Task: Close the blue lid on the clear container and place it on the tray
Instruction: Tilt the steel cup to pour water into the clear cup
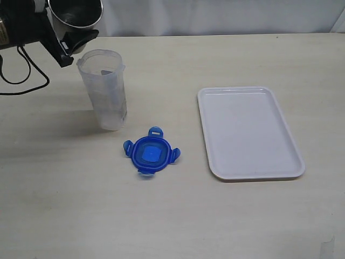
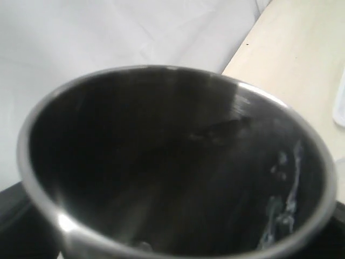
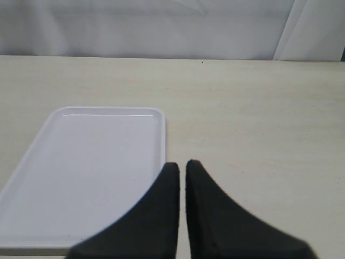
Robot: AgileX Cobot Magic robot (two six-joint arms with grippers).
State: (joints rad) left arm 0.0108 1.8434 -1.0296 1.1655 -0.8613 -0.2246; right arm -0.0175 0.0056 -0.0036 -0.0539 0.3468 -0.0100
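In the exterior view the white tray [image 1: 249,162] lies flat on the pale table [image 1: 215,216]. The blue lid [image 1: 151,154] lies flat on the table, apart from the tray's long near-side edge and between the tray and the clear container [image 1: 104,89]. The container stands upright and uncovered, farther from the tray than the lid. Farthest from the tray, the left gripper [image 1: 75,47] hangs in the air just beside the container's rim, its jaws spread wide around a tilted metal cup [image 1: 75,12]. In the left wrist view the metal cup's [image 2: 161,178] dark inside fills nearly everything, with pale streaks on its wall; a strip of table [image 2: 291,59] shows past its rim. In the right wrist view the right gripper [image 3: 182,164] has its black fingers pressed almost together, holding nothing, over the table just beside a long edge of the tray [image 3: 81,172].
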